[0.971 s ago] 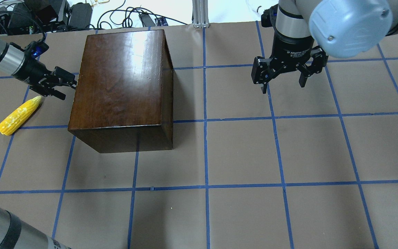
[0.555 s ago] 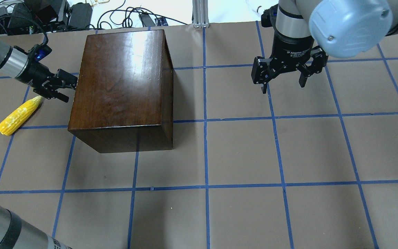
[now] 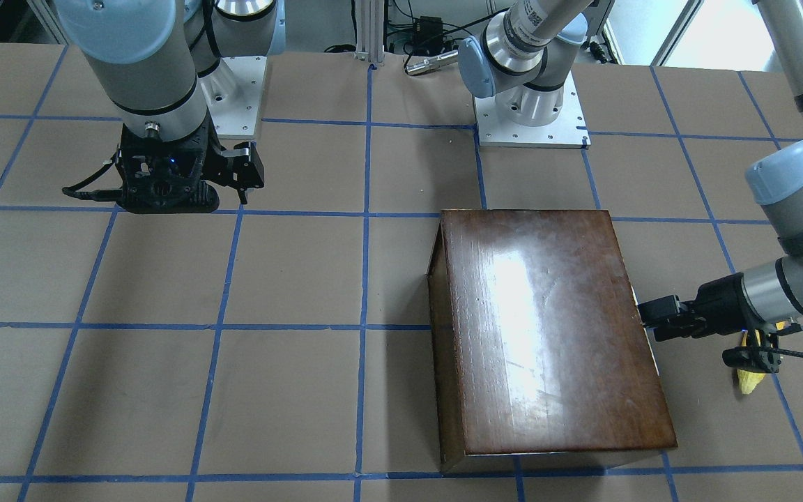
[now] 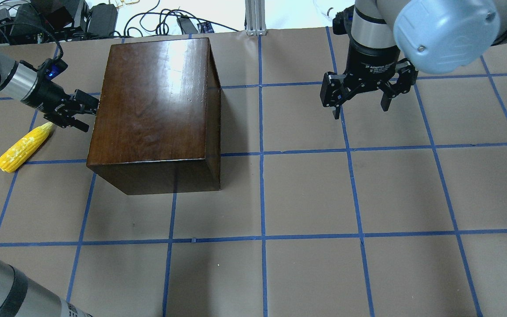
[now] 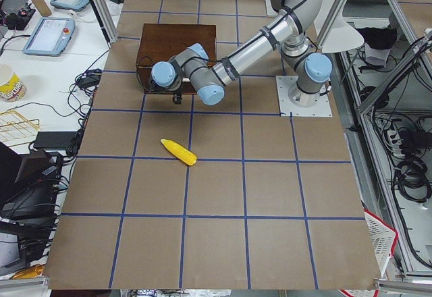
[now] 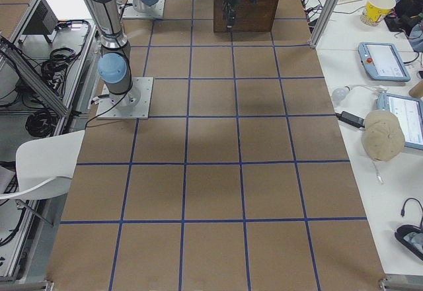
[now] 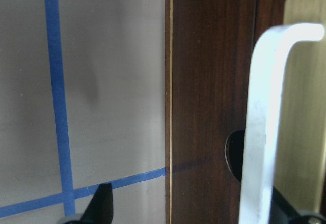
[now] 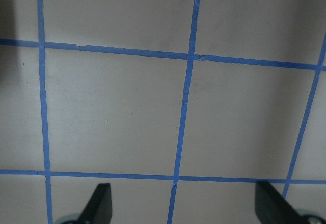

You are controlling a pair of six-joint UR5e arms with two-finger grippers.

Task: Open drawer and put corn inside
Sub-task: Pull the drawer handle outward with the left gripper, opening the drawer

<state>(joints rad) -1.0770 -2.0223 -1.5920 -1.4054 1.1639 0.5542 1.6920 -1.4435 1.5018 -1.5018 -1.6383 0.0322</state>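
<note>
The left gripper (image 4: 90,115) has crept tight against the box (image 4: 152,101), jaws spread around the handle (image 7: 260,107) of the drawer (image 7: 267,5), seemingly ready to clamp.

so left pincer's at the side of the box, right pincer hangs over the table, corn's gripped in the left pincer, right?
No: the corn isn't gripped. It lies on the table beside the left pincer, as the overhead view shows. The rest holds: left pincer at the side of the box, right pincer over the table.
</note>
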